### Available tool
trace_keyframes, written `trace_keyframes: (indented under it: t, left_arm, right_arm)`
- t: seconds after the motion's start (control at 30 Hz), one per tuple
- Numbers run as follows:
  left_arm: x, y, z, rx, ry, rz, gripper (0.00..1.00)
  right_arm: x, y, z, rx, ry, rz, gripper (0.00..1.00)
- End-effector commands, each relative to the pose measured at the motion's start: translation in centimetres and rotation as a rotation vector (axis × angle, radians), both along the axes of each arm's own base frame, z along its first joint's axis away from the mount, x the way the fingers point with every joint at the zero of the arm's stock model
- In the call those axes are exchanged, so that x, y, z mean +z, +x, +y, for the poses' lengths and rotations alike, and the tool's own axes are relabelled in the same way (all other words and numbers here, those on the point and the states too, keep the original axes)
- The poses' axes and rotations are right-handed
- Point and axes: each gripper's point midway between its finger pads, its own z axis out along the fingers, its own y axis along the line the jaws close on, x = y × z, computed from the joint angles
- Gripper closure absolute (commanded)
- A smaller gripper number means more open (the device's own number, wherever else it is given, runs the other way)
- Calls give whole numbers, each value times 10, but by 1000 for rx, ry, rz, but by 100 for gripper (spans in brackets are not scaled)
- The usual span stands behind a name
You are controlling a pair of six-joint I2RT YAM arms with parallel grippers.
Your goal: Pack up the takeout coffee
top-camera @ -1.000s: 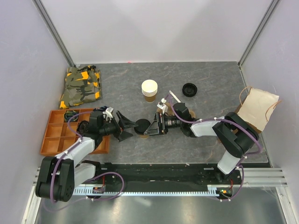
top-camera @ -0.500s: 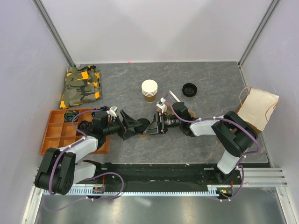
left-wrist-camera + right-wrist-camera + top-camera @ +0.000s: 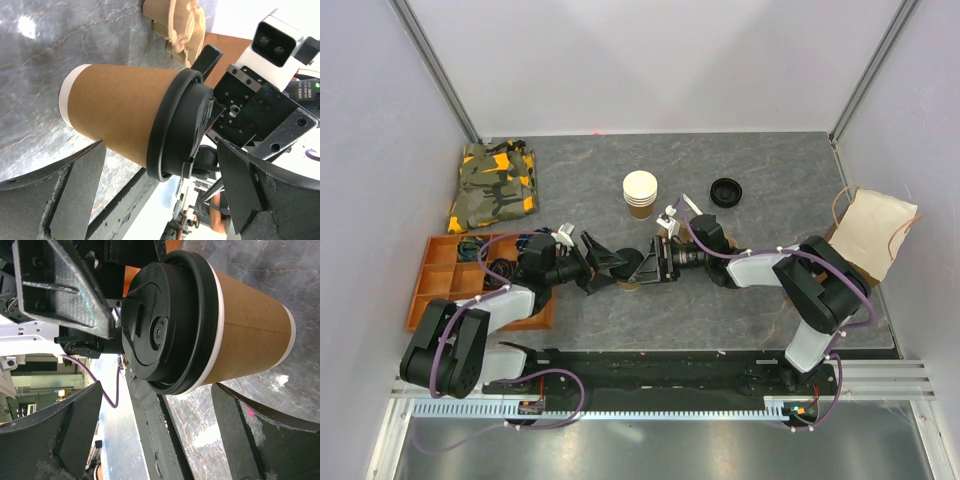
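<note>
The takeout coffee [image 3: 629, 276], a brown paper cup with a black lid [image 3: 631, 261], stands upright on the grey table between both grippers. My left gripper [image 3: 607, 263] reaches in from the left, open, its fingertips just short of the cup. From the right comes my right gripper [image 3: 649, 265], also open, just short of it. In the left wrist view the cup [image 3: 120, 115] and its lid [image 3: 182, 127] lie just past the open left gripper [image 3: 160, 200]. The right wrist view shows the cup [image 3: 247, 335] above the open right gripper [image 3: 160, 437]. No finger visibly presses on the cup.
A stack of cream-rimmed cups [image 3: 640, 193] stands behind the grippers, and a loose black lid [image 3: 726, 191] lies to its right. A brown paper bag [image 3: 875, 232] lies at the right edge. An orange compartment tray [image 3: 445, 285] and a camouflage cloth [image 3: 495, 185] are on the left.
My left gripper has moved slightly right, closer to the cup, and is now just short of it. The right gripper has barely shifted. The cup has shifted slightly toward the back.
</note>
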Motion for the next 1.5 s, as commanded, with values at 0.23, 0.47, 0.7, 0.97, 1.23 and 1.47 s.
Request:
trace_keyframes:
  t: [0.23,0.47,0.7,0.97,1.23,1.47]
  left_arm:
    - [32,3,4,0,27,-120,0]
    - [52,-21,34,25,163,-192,0]
    - [95,-25,27,-50,114,-376,38]
    - [92,-23,16,-139,71,-340,68]
    - [98,-2,9,-114,26,-381,95]
    - [89,10,6,-95,38,-352,98]
  right_arm:
    - [28,18,-11,-4,33,-58,2]
    - [49,-9,-39,18,-8,-97,2]
    - [69,10,-47,-36,-26,-160,4]
    - [67,32,-35,-11,-63,-142,14]
    - [86,45,-25,-28,-12,-158,48]
    - [93,51,-16,-52,17,-106,58]
